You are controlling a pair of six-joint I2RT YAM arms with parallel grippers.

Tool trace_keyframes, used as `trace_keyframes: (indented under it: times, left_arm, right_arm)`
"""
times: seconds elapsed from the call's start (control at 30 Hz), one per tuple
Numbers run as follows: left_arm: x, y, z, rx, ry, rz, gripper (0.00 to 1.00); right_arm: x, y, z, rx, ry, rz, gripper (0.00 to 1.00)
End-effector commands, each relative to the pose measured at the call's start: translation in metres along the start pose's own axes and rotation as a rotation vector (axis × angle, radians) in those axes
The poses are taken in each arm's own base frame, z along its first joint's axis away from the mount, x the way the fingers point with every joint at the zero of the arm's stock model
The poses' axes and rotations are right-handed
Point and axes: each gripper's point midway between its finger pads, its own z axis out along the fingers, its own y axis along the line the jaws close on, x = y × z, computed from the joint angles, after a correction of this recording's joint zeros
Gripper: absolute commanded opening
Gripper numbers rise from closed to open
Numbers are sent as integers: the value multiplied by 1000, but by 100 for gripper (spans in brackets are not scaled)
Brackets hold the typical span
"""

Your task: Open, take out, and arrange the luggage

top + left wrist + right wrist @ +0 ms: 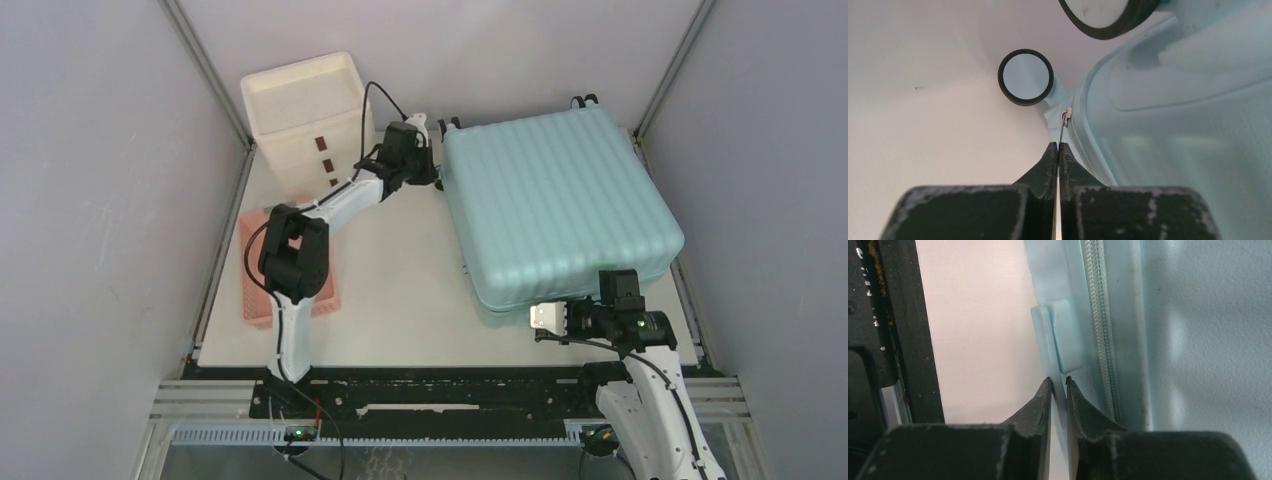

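Observation:
The luggage (560,205) is a large pale blue ribbed suitcase lying flat and closed on the right half of the table. My left gripper (433,172) is at its far left corner beside the wheels. In the left wrist view the jaws (1058,145) are shut on the thin metal zipper pull (1064,120), with a black-and-white wheel (1025,76) just beyond. My right gripper (538,318) is at the suitcase's near edge. In the right wrist view its jaws (1058,381) are shut on a thin pale blue flange below a small block (1064,335), next to the closed zipper (1100,340).
A white three-drawer box (305,115) stands at the back left. A pink plastic basket (256,290) lies at the left edge, partly under my left arm. A black rail (450,385) runs along the table's near edge.

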Motion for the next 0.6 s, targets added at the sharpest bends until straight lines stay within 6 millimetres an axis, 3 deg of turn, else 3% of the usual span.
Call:
trace_keyframes:
  times: [0.0,0.3,0.57]
  left_arm:
    - [-65,22,-1,-65,-165,-32,0]
    - [-77,34,8,-116,-178,-61,0]
    - [-93,31,6,-101,-201,-88,2]
  right_arm:
    - [22,37,-2,-108,103,97,16]
    - [24,37,-3,-107,110,105,15]
    - [25,36,-4,-102,117,106,15]
